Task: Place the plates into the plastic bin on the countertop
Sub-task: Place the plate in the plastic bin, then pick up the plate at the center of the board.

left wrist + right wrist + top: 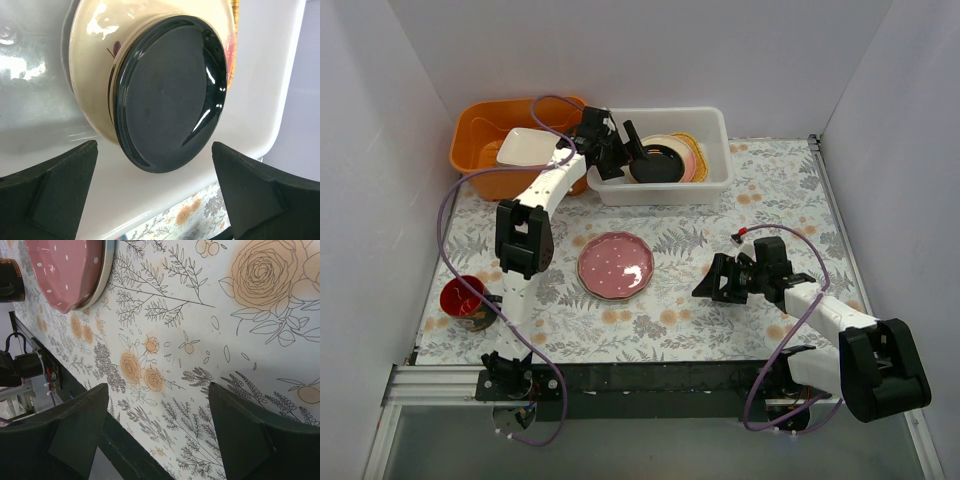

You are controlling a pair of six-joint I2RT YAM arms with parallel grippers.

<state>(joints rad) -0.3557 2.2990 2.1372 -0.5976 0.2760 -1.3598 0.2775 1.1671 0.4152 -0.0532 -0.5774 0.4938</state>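
Nearest me, my right fingers (70,440) are spread and empty above the fern-and-flower printed table (770,200). Mid-table lies the glossy pink dotted ceramic plate (615,264). I reckon it's stiff, slick and breakable, so I'd pinch its raised rim. Farther back, my left fingers (55,190) are spread wide, holding nothing, facing the small black plate (167,95) resting inside the white translucent plastic bin (665,192).

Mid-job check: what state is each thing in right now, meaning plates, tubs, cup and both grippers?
small black plate: in the plastic bin, on top of the stacked plates
pink dotted plate: flat on the countertop, not yet binned
plastic bin: upright, holding several plates
orange tub: upright, white dish inside
red cup: upright on the countertop
left gripper: open, empty, over the bin
right gripper: open, empty, over the countertop
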